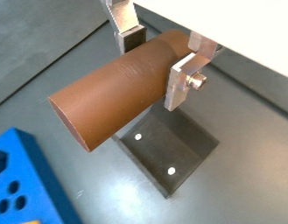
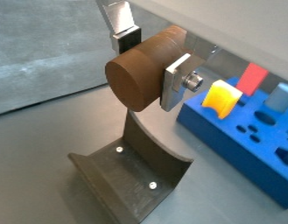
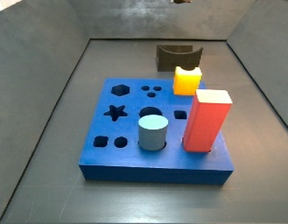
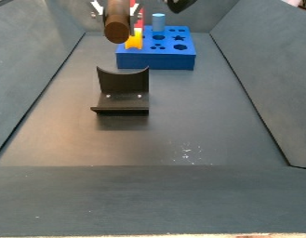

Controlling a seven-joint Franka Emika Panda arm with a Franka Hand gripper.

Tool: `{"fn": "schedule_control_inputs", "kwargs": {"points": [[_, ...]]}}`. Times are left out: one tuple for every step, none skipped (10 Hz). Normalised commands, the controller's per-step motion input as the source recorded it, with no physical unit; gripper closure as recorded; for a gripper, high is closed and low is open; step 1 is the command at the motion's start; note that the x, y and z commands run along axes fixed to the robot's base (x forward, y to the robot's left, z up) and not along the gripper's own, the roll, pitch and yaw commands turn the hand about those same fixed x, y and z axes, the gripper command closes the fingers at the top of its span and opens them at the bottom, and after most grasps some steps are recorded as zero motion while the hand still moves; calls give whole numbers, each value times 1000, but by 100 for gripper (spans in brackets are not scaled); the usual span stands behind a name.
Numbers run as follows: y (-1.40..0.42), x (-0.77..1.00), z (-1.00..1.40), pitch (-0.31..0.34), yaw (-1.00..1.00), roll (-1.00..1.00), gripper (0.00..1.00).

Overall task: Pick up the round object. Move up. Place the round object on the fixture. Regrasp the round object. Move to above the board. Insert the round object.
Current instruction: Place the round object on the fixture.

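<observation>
1. Reddish-brown round object (image 1: 116,92), matte cylinder, lying level and crosswise in the hand (image 1: 158,61); the silver fingers (image 1: 181,79) are clenched on its far end, well above the floor.
2. Fixture (image 2: 132,171), dark notched bracket on a base plate, sits directly below the held piece in both wrist views; no contact between them.
3. Risk, judged: the grasp sits near one end, so the long free end may sag or twist between the pads during lowering; a tilted cylinder would miss the curved notch and roll off the fixture.
4. Risk, judged: release before the piece is seated would drop it onto the floor.
5. Wrist views show the pad contact and the piece's line over the notch.
6. A side view shows its height above the fixture (image 4: 122,88).
7. Board (image 3: 158,131), blue slab with yellow, red and blue-grey pieces, shows whole only in a side view; the hand is out of that frame.
</observation>
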Motion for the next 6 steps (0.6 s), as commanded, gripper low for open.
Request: {"fn": "schedule_control_inputs", "kwargs": {"points": [[48,55,-3,333,-99,-1000,100],[50,67,-14,355,-139,-1000,100],[59,91,-18,339,-128,-848,100],[56,95,-14,308,-133,-742,100],[55,84,-9,214,-147,-485,100],[53,81,-11,170,-152,-411,100]]}}
